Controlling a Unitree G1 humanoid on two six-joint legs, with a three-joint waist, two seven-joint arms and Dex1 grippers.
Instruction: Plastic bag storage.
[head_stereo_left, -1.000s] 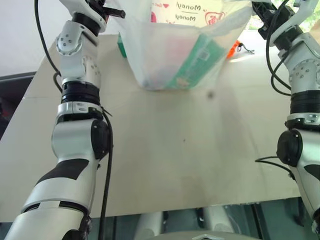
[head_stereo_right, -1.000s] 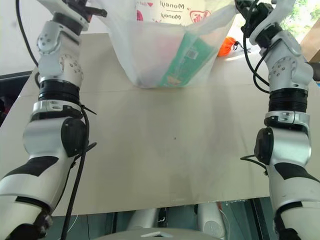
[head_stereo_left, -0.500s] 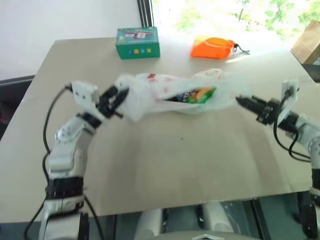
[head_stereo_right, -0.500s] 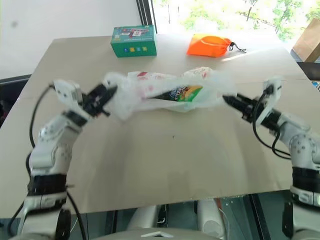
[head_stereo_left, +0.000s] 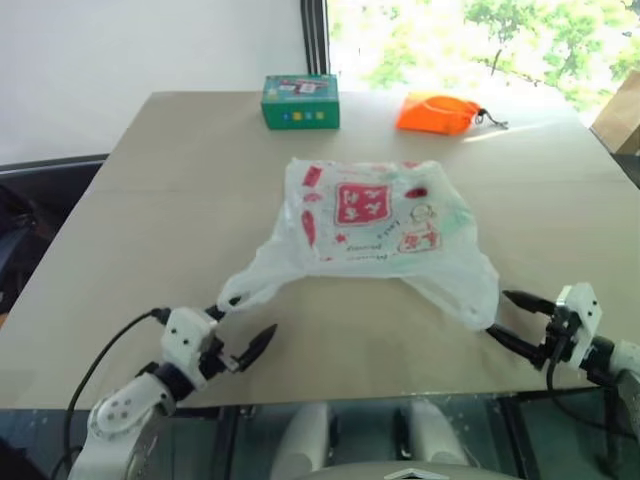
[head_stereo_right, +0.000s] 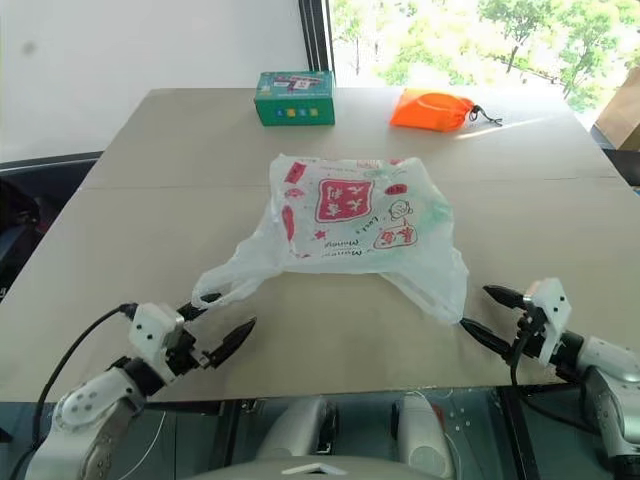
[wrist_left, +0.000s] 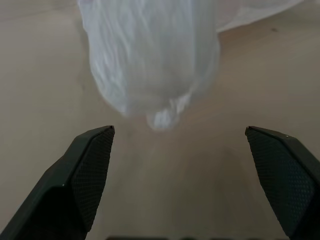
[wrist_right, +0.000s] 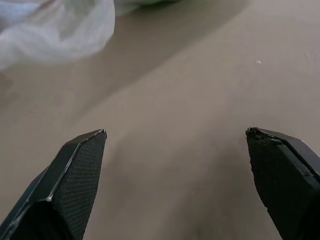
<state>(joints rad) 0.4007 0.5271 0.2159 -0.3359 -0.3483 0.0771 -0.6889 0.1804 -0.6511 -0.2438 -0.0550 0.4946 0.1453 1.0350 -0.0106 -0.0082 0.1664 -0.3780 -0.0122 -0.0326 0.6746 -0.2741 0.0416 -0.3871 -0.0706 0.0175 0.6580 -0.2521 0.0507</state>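
Currently both claws stand open and empty: plastic bag (head_stereo_left: 375, 225) handles trail toward you, left gripper (head_stereo_left: 243, 327) about as near as right gripper (head_stereo_left: 515, 320).

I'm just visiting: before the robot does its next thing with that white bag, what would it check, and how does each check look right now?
1. Plastic bag lying flat on the table: ok.
2. Left gripper open and off the bag: ok, its handle lies just ahead.
3. Right gripper open and free: ok, though close to the bag's corner.
4. Green box and orange pouch clear of the bag: ok, both at the far edge.
5. Bag emptied: cannot tell; something greenish shows through the plastic.
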